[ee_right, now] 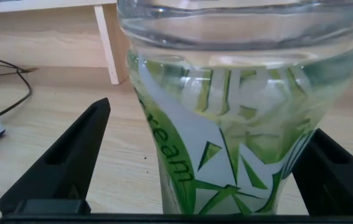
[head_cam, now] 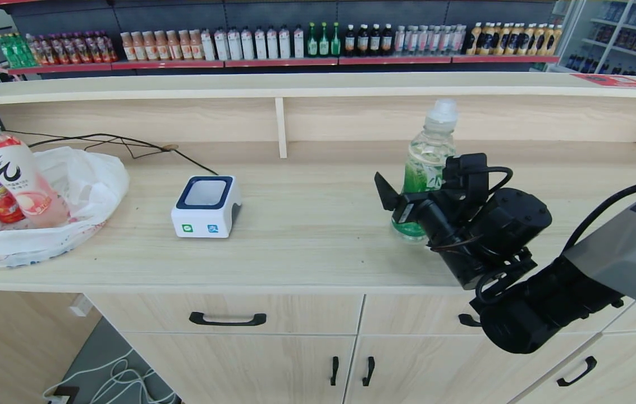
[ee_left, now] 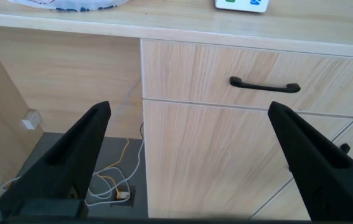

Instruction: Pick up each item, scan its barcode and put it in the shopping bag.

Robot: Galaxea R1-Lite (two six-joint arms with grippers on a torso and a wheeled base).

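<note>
Bottle stands upright on the counter inside the spread right hand; left hand spread too.

I read the table as pale, matt wood grain. The scanner is smooth white plastic with a glossy window. Left of the scanner, the bag is thin, crinkled white plastic. Right of it, the bottle is clear glossy plastic, and the fingers beside it look matt black.

right hand, spread wide, flanks the upright bottle.
</note>
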